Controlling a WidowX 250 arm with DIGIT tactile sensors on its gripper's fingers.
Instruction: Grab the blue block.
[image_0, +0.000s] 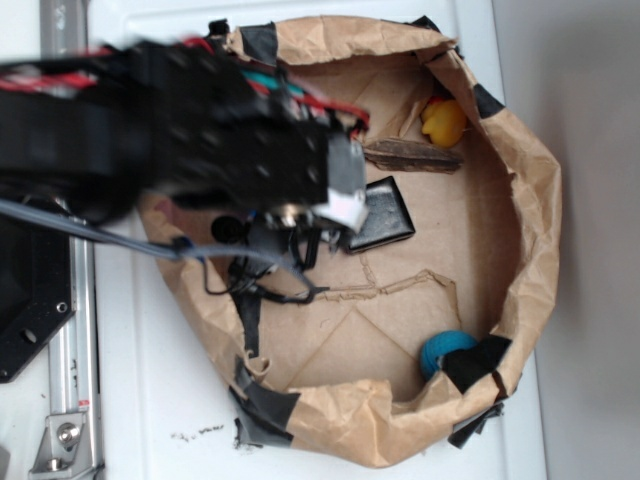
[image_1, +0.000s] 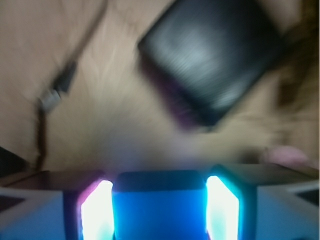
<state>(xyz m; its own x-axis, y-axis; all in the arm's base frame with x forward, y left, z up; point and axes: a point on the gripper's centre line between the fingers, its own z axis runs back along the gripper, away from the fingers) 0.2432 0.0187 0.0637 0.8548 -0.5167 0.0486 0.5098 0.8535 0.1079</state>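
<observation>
In the wrist view the blue block (image_1: 159, 212) fills the gap between my two glowing fingers (image_1: 97, 212), touching both pads. My gripper (image_1: 159, 187) is shut on it above the brown paper floor. In the exterior view the black arm hangs over the left side of the paper bin, and the gripper (image_0: 290, 240) points down just left of the black square pad (image_0: 382, 215). The arm hides the block in that view.
The black pad (image_1: 212, 55) lies ahead of the fingers. A yellow duck (image_0: 443, 122) and a brown wooden piece (image_0: 415, 155) sit at the back of the bin. A teal ball (image_0: 445, 350) rests by the front right wall. Crumpled paper walls (image_0: 535, 200) ring the floor.
</observation>
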